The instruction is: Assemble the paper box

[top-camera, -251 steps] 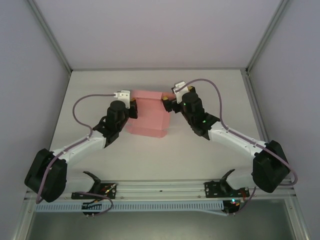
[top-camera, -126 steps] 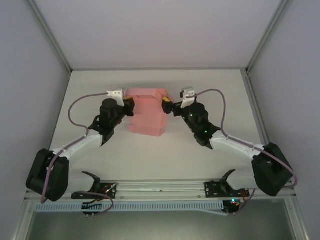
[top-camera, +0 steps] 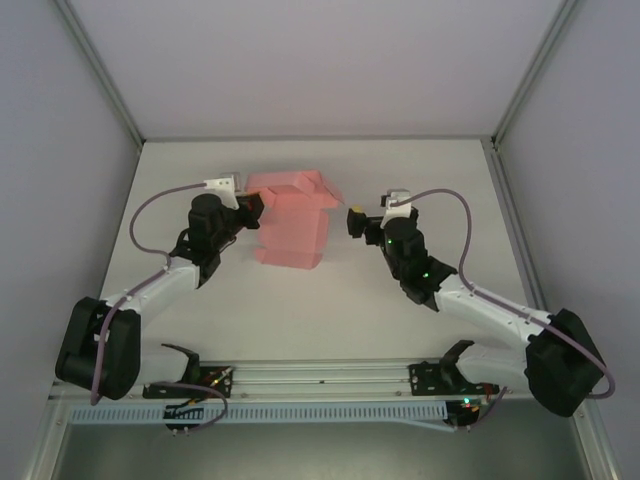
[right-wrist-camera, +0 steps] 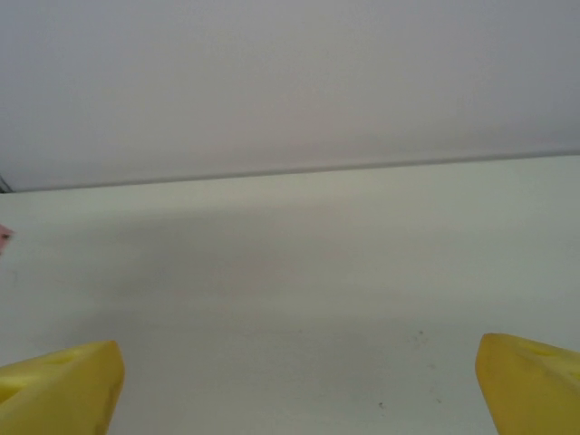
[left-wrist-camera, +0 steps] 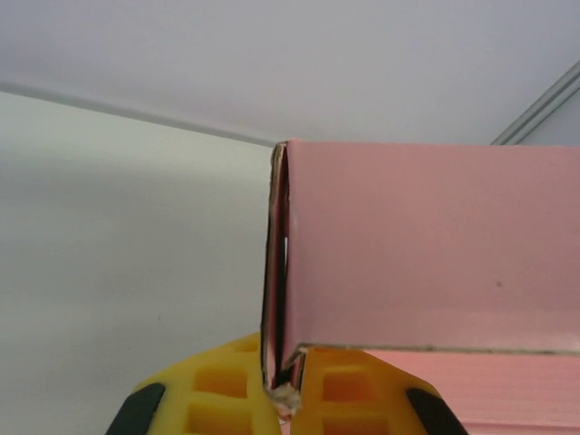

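While the left gripper (top-camera: 252, 207) is clamped on the left edge of the paper box (top-camera: 290, 225), the right gripper (top-camera: 354, 222) stands with its jaws spread wide and holds nothing. In the top view the pink box sits in the upper middle of the frame, a little left of centre, over the white table (top-camera: 300, 310). Its upper end is folded into a peaked flap that juts toward the right. Whether its lower end rests on the table or hangs just above it I cannot tell. The right gripper is to the right of the box, near it but apart, with a strip of bare table between them.

From the left wrist, the paper box (left-wrist-camera: 426, 245) takes up the right half of the frame as a broad pink panel. Its thin doubled edge runs straight down into the left gripper (left-wrist-camera: 285, 391) at the bottom centre, where the yellow pads (left-wrist-camera: 217, 391) are pressed together on the card.

From the right wrist, the right gripper (right-wrist-camera: 294, 385) shows as two yellow fingertips (right-wrist-camera: 63, 390) – one in each lower corner, far apart – with plain table (right-wrist-camera: 290, 254) between them. A pink speck touches the left edge at mid-height, too small to identify.
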Robot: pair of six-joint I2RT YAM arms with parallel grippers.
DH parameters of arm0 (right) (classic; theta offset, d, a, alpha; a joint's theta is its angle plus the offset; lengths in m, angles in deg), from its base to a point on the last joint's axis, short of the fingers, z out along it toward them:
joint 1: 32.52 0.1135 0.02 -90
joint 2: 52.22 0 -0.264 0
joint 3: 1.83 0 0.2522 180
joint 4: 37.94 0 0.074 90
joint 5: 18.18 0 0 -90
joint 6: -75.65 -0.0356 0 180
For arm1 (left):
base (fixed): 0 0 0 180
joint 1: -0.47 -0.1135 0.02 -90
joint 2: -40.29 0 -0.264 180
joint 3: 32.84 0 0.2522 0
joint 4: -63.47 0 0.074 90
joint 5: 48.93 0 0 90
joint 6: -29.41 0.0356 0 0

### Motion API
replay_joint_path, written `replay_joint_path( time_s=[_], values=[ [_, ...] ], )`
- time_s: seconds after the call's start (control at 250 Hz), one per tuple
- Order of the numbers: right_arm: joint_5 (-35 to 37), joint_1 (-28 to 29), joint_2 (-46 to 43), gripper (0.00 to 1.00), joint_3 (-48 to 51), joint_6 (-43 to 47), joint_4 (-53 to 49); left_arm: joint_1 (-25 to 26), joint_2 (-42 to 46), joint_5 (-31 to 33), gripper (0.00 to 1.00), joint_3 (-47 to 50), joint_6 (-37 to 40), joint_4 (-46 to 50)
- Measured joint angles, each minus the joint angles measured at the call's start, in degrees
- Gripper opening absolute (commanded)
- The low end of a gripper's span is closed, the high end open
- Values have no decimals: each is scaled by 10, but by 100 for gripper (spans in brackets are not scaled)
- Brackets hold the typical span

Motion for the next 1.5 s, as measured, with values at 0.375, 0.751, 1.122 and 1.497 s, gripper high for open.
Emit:
replay_joint_path(
  time_s=[0.375,0.751,1.122,1.497],
  values=[
    [-57,0,40,100,-1,1,92,0,-14,-23,0,0,0,0],
    [-159,-6,97,100,-10,-13,178,-4,-34,-60,0,-1,-16,-22],
    [-126,-6,81,100,-26,48,111,-7,-35,-70,0,-3,-1,-16],
    [-94,5,30,100,-4,144,98,-6,-57,-85,0,-28,20,0]
  ],
)
